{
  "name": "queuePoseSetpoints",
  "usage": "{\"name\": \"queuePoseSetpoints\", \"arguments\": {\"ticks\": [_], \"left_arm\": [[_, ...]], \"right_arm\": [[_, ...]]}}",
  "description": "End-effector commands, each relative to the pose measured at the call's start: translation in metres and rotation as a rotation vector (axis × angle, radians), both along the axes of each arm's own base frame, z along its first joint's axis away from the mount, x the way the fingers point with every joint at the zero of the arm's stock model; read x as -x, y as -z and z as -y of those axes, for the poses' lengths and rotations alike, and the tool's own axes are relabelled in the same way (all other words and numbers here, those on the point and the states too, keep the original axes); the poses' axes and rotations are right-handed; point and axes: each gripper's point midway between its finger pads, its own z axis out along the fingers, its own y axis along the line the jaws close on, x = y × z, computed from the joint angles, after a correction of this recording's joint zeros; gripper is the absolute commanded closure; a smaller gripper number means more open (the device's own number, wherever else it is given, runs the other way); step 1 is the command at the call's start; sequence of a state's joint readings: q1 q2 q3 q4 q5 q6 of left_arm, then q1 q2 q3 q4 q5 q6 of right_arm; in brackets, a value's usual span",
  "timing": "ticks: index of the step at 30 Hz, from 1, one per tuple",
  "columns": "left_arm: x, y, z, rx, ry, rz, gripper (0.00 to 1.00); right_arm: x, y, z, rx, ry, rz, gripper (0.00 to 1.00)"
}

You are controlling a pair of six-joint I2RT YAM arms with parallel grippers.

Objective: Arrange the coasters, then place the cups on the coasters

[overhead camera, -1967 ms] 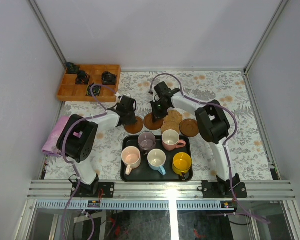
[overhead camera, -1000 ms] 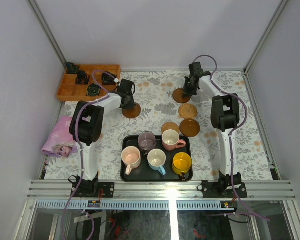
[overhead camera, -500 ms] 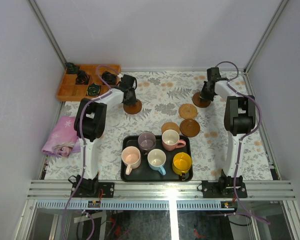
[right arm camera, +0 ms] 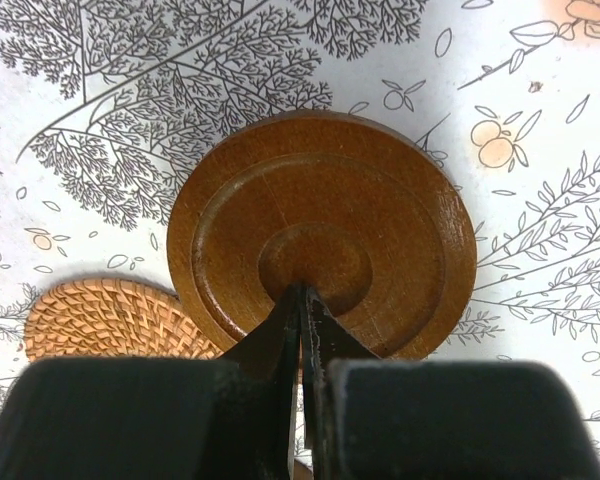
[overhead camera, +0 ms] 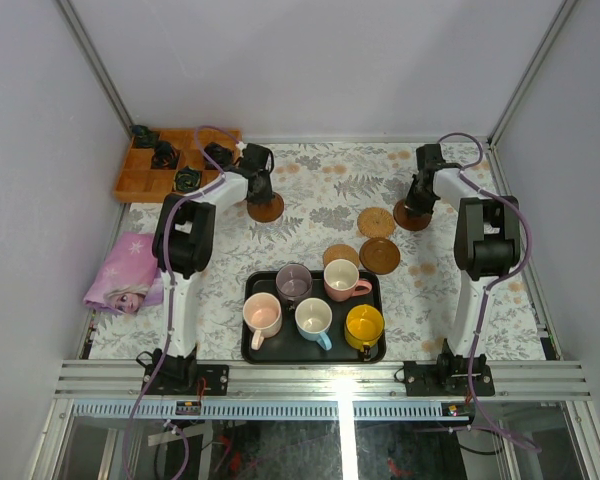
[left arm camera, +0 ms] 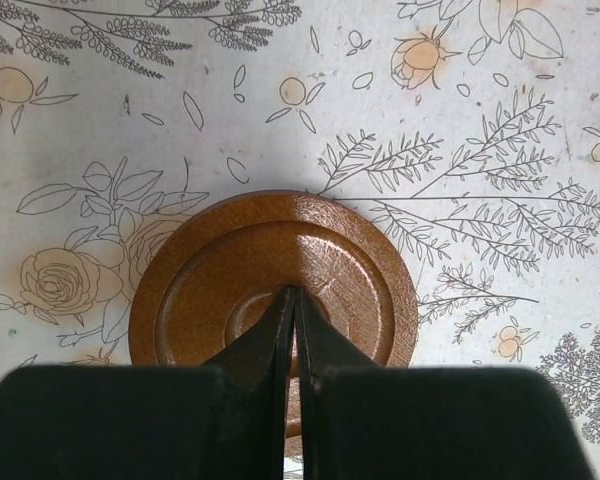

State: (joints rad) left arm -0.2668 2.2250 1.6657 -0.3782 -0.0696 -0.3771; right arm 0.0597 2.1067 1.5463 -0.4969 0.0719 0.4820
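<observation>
Both arms have swung outward from the middle of the worktop (overhead camera: 310, 190), each sliding a coaster along with it. We see the left gripper (left arm camera: 292, 300) shut tight and holding nothing, its tips pressed on the centre of the left dark coaster (overhead camera: 268, 210). That disc lies flat toward the far left corner, near the wooden box (overhead camera: 140, 185). We see the right gripper (right arm camera: 302, 292) likewise shut and empty, tips on the middle of the right dark coaster (overhead camera: 410, 220), which lies flat toward the far right corner, just beside the woven coaster (overhead camera: 376, 221).

Each arm is stretched far out from its base at the near edge, wrist bent over so the fingers point down at its disc.

We count five coasters: those three, a third dark coaster (overhead camera: 381, 256) and a paler coaster (overhead camera: 340, 252) just past the tray (overhead camera: 315, 357). We count five cups, all upright on the tray: the mauve cup (overhead camera: 294, 283), salmon cup (overhead camera: 340, 279), peach cup (overhead camera: 262, 315), blue cup (overhead camera: 313, 318) and yellow cup (overhead camera: 364, 325).
</observation>
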Motion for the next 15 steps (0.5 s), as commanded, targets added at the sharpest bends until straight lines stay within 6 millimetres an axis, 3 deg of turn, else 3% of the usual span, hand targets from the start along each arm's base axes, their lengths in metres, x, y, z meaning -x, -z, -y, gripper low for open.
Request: {"name": "queuePoseSetpoints", "arguments": {"ticks": [1, 6, 9, 15], "left_arm": [[-0.002, -0.001, -0.01, -0.04, 0.021, -0.006, 1.0], [-0.007, -0.046, -0.006, -0.013, 0.053, 0.109, 1.0], [-0.003, -0.069, -0.001, 0.022, 0.075, 0.164, 1.0], [0.021, -0.089, 0.024, 0.175, 0.142, 0.19, 1.0]], "right_arm": [[-0.003, -0.04, 0.003, 0.035, -0.032, 0.054, 1.0], [-0.019, -0.084, -0.001, 0.026, -0.064, 0.164, 1.0], [-0.02, -0.104, -0.005, 0.018, -0.081, 0.21, 0.95], [0.003, -0.113, -0.016, 0.02, -0.123, 0.208, 0.91]]}}
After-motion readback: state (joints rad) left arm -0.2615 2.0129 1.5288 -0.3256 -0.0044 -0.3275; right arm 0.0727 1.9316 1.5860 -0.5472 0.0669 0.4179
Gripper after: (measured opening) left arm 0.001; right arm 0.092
